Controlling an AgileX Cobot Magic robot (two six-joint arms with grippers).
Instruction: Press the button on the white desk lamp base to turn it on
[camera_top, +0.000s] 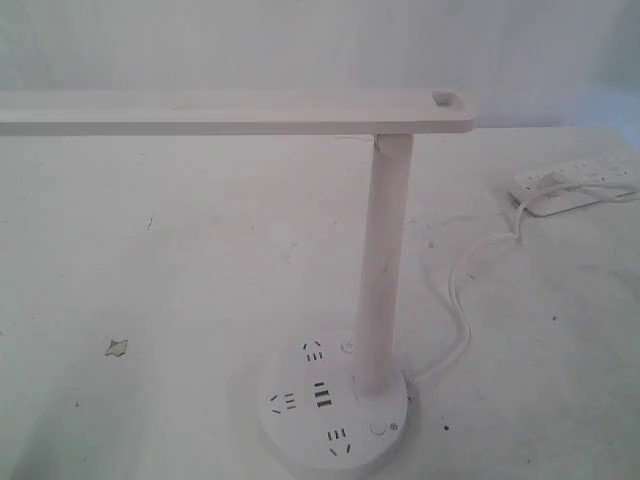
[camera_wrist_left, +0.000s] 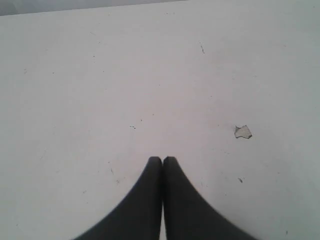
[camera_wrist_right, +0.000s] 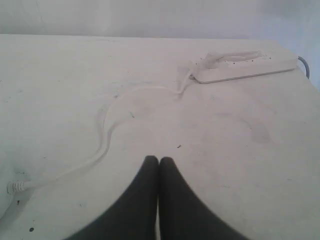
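The white desk lamp base (camera_top: 292, 438) sits at the near middle of the table in the exterior view, with dark-slotted sockets and black USB slots on top. Its tall white pole (camera_top: 385, 270) carries a long flat lamp head (camera_top: 230, 112) reaching left. The button (camera_top: 378, 429), a small ringed circle beside a tiny sun mark, lies on the base's near right, in front of the pole foot. Neither gripper shows in the exterior view. My left gripper (camera_wrist_left: 162, 159) is shut over bare table. My right gripper (camera_wrist_right: 159, 159) is shut, empty, above the table near the lamp's cable (camera_wrist_right: 102, 145).
A smaller crescent-marked button (camera_top: 347, 348) is on the base's far side. The white cable (camera_top: 462, 330) runs from the base to a long white power strip (camera_top: 575, 185) at the back right, also seen as the power strip (camera_wrist_right: 245, 67). A chipped spot (camera_top: 116, 347) marks the table at left.
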